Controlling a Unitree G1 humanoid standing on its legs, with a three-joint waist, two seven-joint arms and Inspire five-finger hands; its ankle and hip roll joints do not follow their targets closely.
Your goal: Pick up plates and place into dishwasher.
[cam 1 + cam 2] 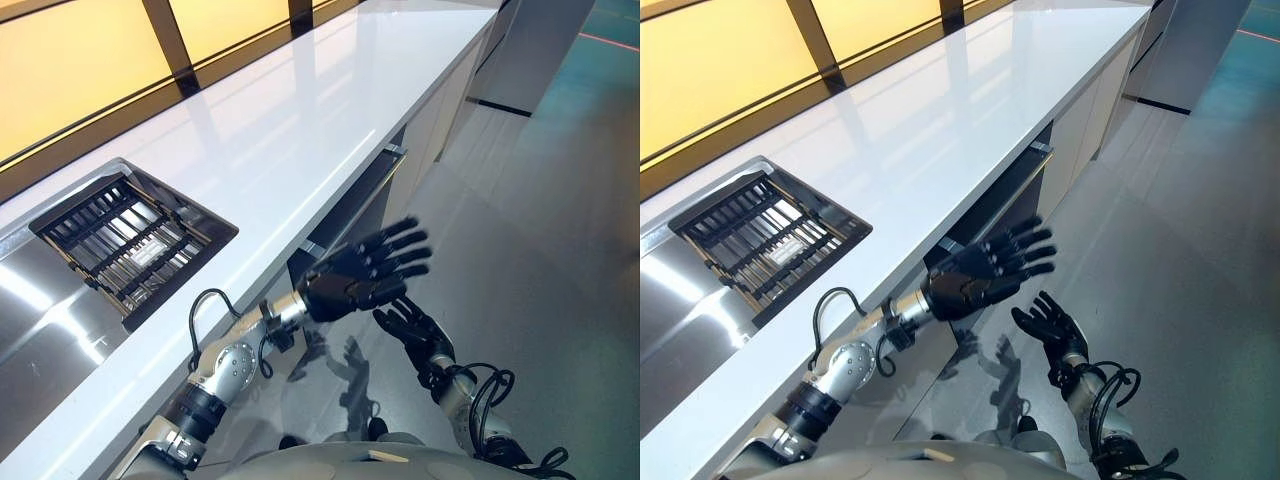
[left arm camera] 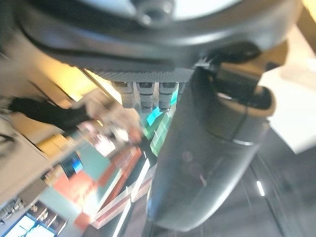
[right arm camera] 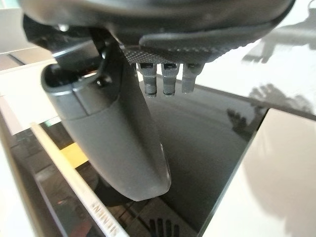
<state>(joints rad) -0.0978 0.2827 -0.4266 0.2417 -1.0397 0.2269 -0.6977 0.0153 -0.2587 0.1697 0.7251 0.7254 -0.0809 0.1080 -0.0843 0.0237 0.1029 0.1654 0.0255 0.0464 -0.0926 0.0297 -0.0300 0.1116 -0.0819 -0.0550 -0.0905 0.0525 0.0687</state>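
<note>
Left hand [image 1: 352, 278] at frame center, fingers spread wide, holding nothing. Right hand [image 1: 415, 328] just below it, open too, above dishwasher door [image 1: 985, 375]. Rack [image 1: 125, 240] at left.

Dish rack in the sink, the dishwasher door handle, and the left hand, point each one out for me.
dish rack [image 1: 128, 238]: left eye view, on its middle tines.
dishwasher door handle [image 1: 1025, 190]: right eye view, on the bar.
left hand [image 1: 345, 282]: left eye view, on its back.
</note>
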